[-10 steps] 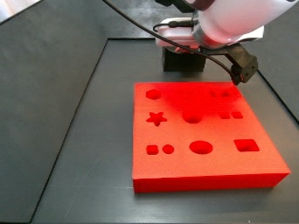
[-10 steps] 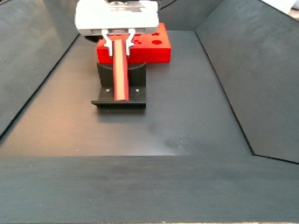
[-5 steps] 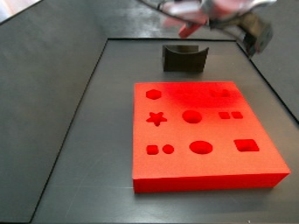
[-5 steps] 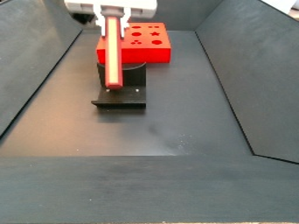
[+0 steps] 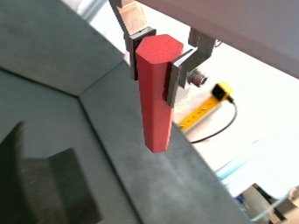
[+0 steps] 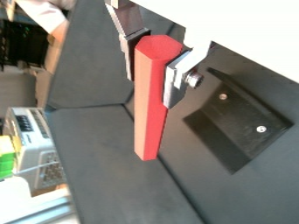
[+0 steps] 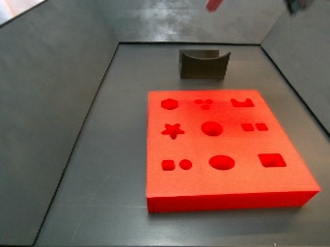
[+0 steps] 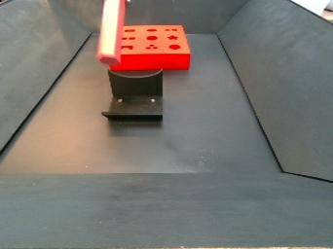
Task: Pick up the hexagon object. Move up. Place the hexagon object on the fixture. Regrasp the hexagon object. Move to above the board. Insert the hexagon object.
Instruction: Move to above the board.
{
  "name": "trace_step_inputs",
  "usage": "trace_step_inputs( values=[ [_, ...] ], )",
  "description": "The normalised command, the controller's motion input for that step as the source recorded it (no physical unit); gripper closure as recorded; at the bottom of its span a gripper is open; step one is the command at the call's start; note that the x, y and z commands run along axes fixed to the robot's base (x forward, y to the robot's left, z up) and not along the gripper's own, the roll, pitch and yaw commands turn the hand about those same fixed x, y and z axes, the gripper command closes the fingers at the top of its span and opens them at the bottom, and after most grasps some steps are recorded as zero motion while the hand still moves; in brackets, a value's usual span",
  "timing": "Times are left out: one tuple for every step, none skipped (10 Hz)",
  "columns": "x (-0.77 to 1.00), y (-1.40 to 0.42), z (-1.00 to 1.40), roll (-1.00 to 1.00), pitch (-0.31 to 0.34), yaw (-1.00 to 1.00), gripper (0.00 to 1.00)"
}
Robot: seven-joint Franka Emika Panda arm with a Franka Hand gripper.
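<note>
Up goes the gripper (image 5: 162,54) since half a second ago, nearly out of both side views now. It's clamped on the bar (image 5: 156,92), which slants down from its fingers (image 6: 179,74), with the fixture (image 8: 135,95) well below and the board (image 7: 226,145) off beyond it.

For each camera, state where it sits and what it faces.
Wrist views: both on the wrist, looking down along the gripper, shut on the hexagon object.
Side view: above the board, facing the fixture; gripper barely in frame.
Side view: opposite end, fixture before board; hexagon object raised.
All share the hexagon object.
</note>
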Motion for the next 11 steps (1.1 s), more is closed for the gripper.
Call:
trace_step_inputs(
  values=[
    [-0.04,0.19,1.0,-0.03,-0.038,-0.38,1.0],
    [-0.04,0.19,1.0,-0.02,0.025,-0.35,1.0],
    [-0.05,0.19,1.0,-0.02,0.089,-0.29,1.0],
    [-0.05,0.15,0.79,-0.02,0.128,-0.23,1.0],
    [-0.05,0.1,0.55,-0.03,0.162,-0.17,1.0],
    [-0.04,0.06,0.32,-0.03,0.198,-0.12,1.0],
    [-0.02,0.04,0.14,-0.02,0.22,-0.06,1.0],
    [0.0,0.02,0.07,-0.02,0.226,0.01,1.0],
    [0.0,0.01,0.06,-0.02,0.222,0.05,1.0],
    [0.01,0.0,0.05,-0.03,0.216,0.09,1.0],
    [0.02,-0.01,0.04,-0.03,0.204,0.13,1.0]
  ],
)
